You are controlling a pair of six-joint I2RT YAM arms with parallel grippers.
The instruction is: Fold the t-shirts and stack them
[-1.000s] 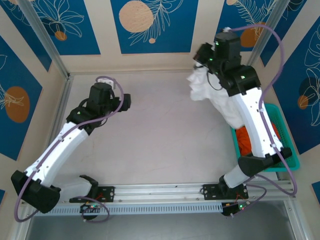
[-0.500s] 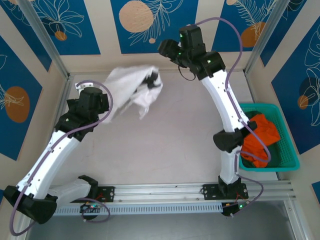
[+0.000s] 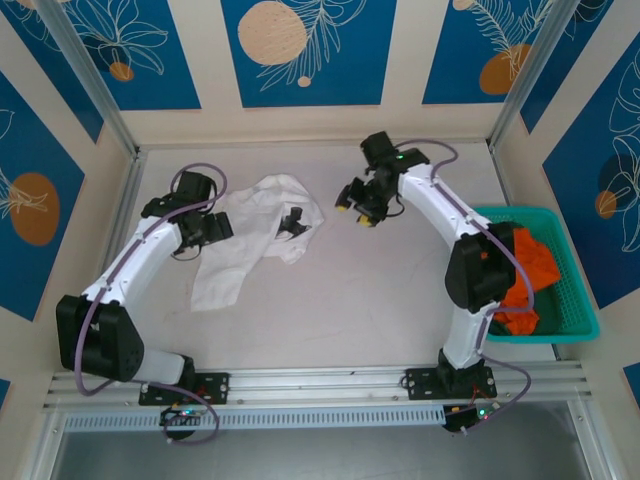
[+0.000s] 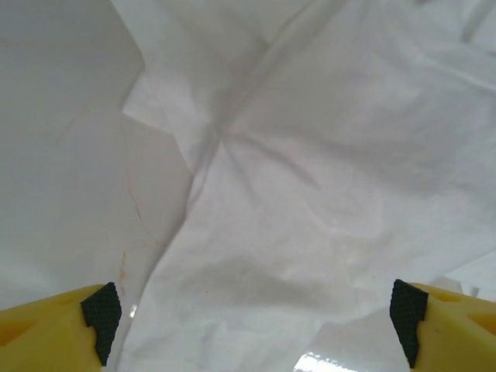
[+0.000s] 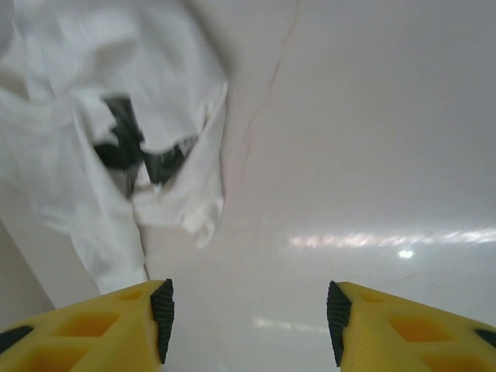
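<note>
**White shirt crumpled, both jaws open**

From above: spotting the white t-shirt (image 3: 250,240) crumpled left of centre on the table (image 3: 380,290), one end trailing toward the near edge. Left gripper (image 3: 214,228) at its left border, right gripper (image 3: 354,211) just off its right side. Plenty of bare room mid-table. Orange t-shirt (image 3: 527,265) heaped in the teal basket (image 3: 580,315), far right.

Left wrist: spread wide over white cloth, gripping nothing.

Right wrist: parted too, bare surface between, shirt's edge ahead-left.
</note>
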